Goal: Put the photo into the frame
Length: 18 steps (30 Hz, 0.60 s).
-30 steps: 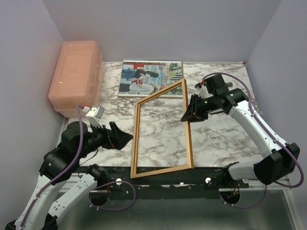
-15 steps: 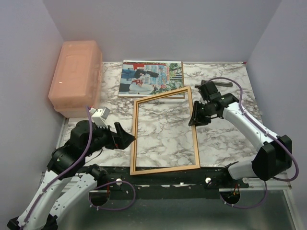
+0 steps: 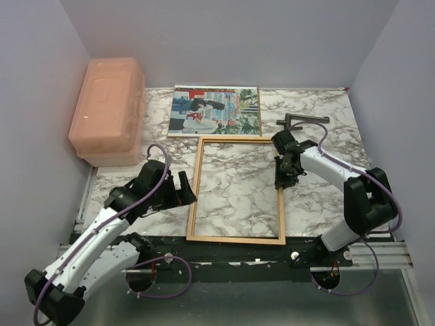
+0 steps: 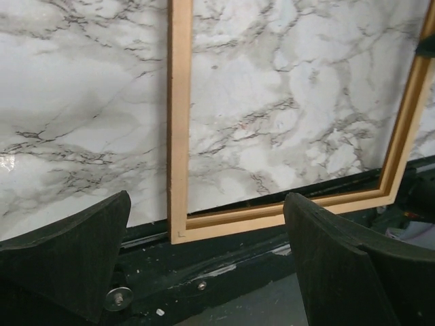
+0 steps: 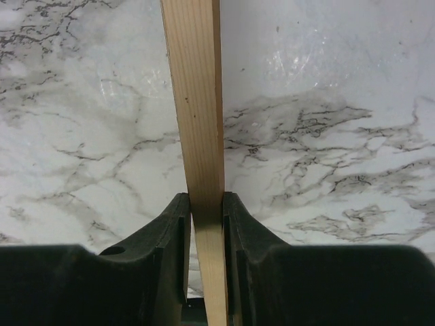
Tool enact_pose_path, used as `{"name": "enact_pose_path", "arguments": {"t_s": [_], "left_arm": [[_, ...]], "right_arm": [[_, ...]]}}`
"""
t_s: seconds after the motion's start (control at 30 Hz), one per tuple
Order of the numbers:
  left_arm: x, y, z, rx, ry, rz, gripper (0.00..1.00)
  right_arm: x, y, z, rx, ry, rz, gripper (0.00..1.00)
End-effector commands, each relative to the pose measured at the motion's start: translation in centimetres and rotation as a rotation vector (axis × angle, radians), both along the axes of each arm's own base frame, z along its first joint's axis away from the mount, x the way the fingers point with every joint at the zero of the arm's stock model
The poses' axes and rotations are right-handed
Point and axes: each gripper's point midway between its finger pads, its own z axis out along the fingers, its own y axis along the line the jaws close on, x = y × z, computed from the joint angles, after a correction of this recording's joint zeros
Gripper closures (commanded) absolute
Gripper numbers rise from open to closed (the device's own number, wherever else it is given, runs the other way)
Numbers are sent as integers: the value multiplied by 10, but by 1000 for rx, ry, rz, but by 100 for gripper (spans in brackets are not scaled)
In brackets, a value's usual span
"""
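The frame (image 3: 192, 193) is a thin orange-brown wooden rectangle lying on the marble table, near the front edge. My right gripper (image 3: 280, 178) is shut on its right rail, and the right wrist view shows the rail (image 5: 197, 102) pinched between the two fingers of that gripper (image 5: 206, 200). My left gripper (image 3: 185, 191) stands open just left of the frame's left rail. In the left wrist view the gripper (image 4: 207, 201) has nothing between its fingers, with the frame's near-left corner (image 4: 179, 122) ahead of it. The photo (image 3: 214, 111) lies flat at the back, just behind the frame.
A pink translucent box (image 3: 107, 109) stands at the back left by the wall. A dark metal handle-like part (image 3: 303, 121) lies at the back right. The table's black front edge (image 4: 204, 265) runs just under the frame's near rail. Walls close three sides.
The frame has come down from a raised, skewed pose to lie square on the table. My right gripper lowered with it. My left arm came down beside the frame's left rail.
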Motion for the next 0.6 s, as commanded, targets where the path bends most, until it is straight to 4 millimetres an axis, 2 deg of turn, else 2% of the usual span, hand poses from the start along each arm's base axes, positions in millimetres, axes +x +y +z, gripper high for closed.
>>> {"name": "enact_pose_path", "arguments": {"t_s": [0.0,0.33,0.43,0.57], "left_arm": [[9,3,-34,93,111,60,4],[23,-20,-91,110,247,23,11],[24,-27,-105,107,282,7,16],[21,-31,-119,100,323,-7,24]], "right_arm": [[14,-5,-14,-50,-39,11,89],[10,0,-40,-39,24,2,80],[8,-1,-43,-40,32,-9,69],[6,0,-43,-31,29,-19,61]]}}
